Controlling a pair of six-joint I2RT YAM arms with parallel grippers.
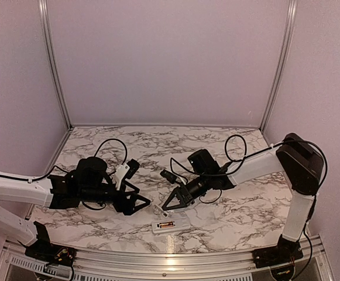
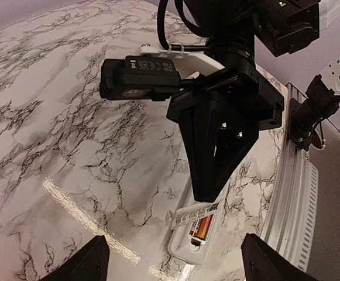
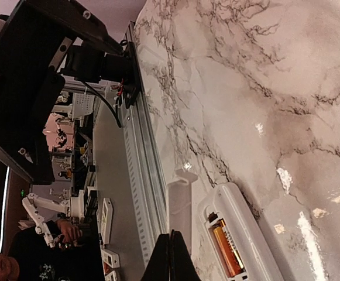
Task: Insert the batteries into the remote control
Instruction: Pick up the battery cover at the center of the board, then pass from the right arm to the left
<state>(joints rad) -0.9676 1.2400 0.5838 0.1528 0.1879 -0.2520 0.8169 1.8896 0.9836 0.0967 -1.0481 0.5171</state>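
The white remote control (image 1: 164,226) lies back up near the table's front edge, its battery recess open. A coppery-orange battery (image 2: 202,229) lies in the recess and also shows in the right wrist view (image 3: 226,250). I cannot make out a second battery. My right gripper (image 1: 166,206) points mostly sideways, to the left and slightly down, just behind the remote (image 3: 249,225), shut on a thin white battery cover (image 3: 181,205) with a printed label (image 2: 196,213). My left gripper (image 1: 141,206) is open and empty just left of the remote (image 2: 184,249), its fingertips (image 2: 96,257) wide apart.
An aluminium rail (image 1: 158,260) runs along the near table edge, close to the remote. Pale walls close in the marble table (image 1: 158,146) at the back and sides. Black cables (image 1: 108,146) loop from both wrists.
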